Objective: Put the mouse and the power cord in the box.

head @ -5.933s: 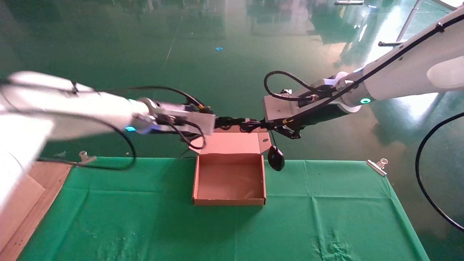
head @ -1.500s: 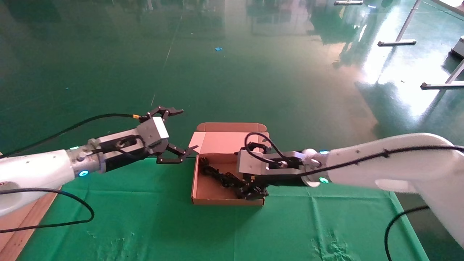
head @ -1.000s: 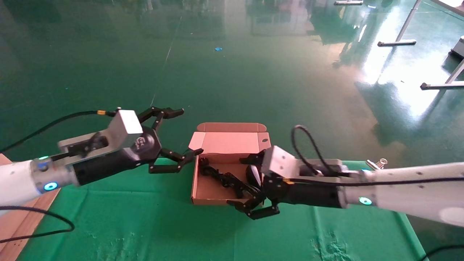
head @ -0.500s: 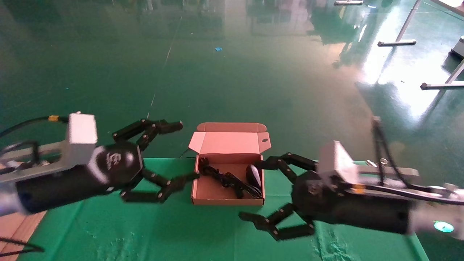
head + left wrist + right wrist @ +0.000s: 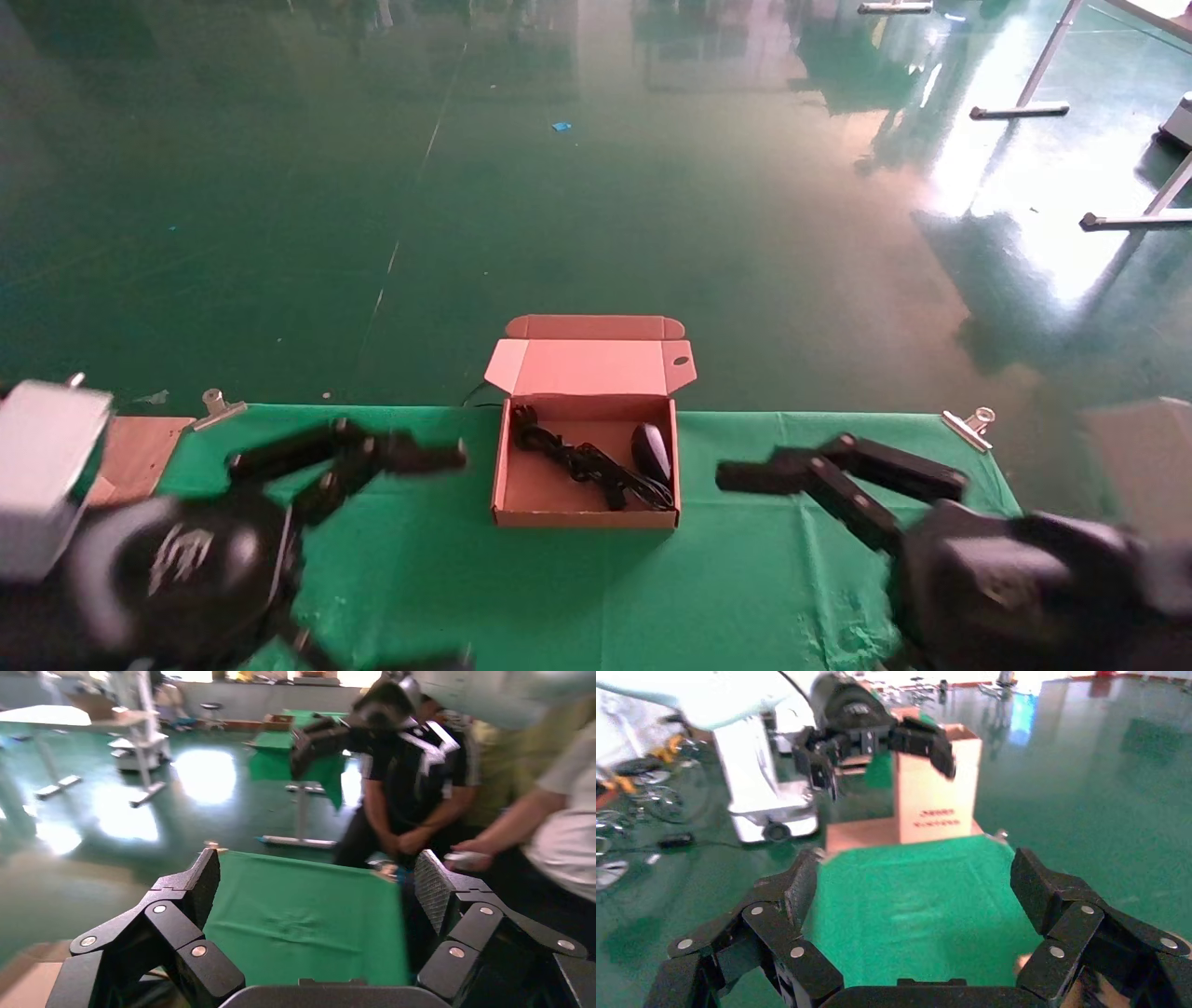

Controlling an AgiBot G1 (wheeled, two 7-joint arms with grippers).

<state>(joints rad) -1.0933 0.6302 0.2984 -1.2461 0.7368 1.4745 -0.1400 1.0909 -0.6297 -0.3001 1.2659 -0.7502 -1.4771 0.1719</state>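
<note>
Left gripper (image 5: 313, 896) and right gripper (image 5: 916, 888) both hang near the camera, fingers spread wide, holding nothing. Between them the box (image 5: 587, 513) sits on the green cloth (image 5: 745, 578), mouse (image 5: 651, 452) and power cord (image 5: 582, 458) inside. Shiny green floor (image 5: 596, 186) beyond.

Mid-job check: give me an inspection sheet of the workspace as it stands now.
Surface: green cloth over the table, held by a metal clip at the far right edge and another at the far left.
Job's things: box open, lid folded back; power cord bunched inside; mouse inside, on the right.
Clutter: nothing seen on the cloth.
Grippers: left tool open, empty, low at near left; right tool open, empty, low at near right.
Cables: a thin black one seen outside the box, behind its far left corner.
Surroundings: glossy green floor; people standing by in the left wrist view.
</note>
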